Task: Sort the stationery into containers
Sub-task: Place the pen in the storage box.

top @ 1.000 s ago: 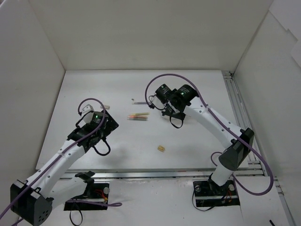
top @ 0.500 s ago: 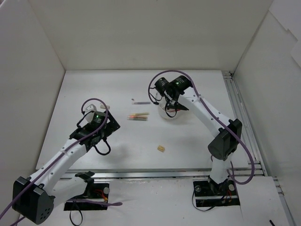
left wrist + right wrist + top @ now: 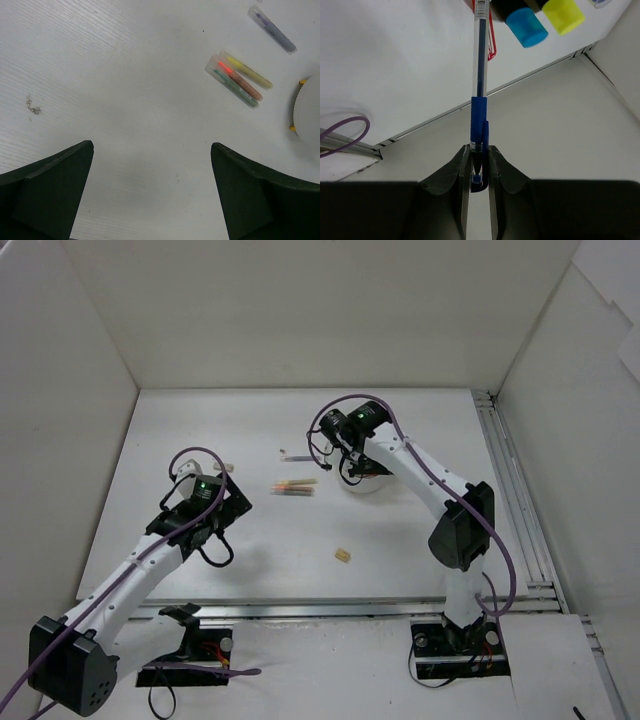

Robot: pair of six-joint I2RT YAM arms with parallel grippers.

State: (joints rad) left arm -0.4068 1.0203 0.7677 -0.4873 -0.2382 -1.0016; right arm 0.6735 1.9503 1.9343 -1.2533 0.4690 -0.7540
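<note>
My right gripper (image 3: pixel 479 150) is shut on the capped end of a clear blue-capped pen (image 3: pixel 479 75), whose shaft points away from the jaws. Beyond it show a blue cap (image 3: pixel 526 26), a yellow cap (image 3: pixel 563 15) and a red pen clip (image 3: pixel 493 42). In the top view this gripper (image 3: pixel 347 453) hangs over the round white organizer (image 3: pixel 366 484). My left gripper (image 3: pixel 151 145) is open and empty above bare table. Three pastel pens (image 3: pixel 236 80) and a purple one (image 3: pixel 273 30) lie ahead of it, left of the organizer's rim (image 3: pixel 306 116).
In the top view the pastel pens (image 3: pixel 293 487) and the purple pen (image 3: pixel 298 455) lie left of the organizer. A beige eraser (image 3: pixel 343 556) lies near the front middle, another (image 3: pixel 222 468) by the left arm. White walls enclose the table; a rail (image 3: pixel 505 470) runs along the right.
My right arm has shifted slightly forward, its gripper with the pen still over the organizer. The left arm has barely moved.
</note>
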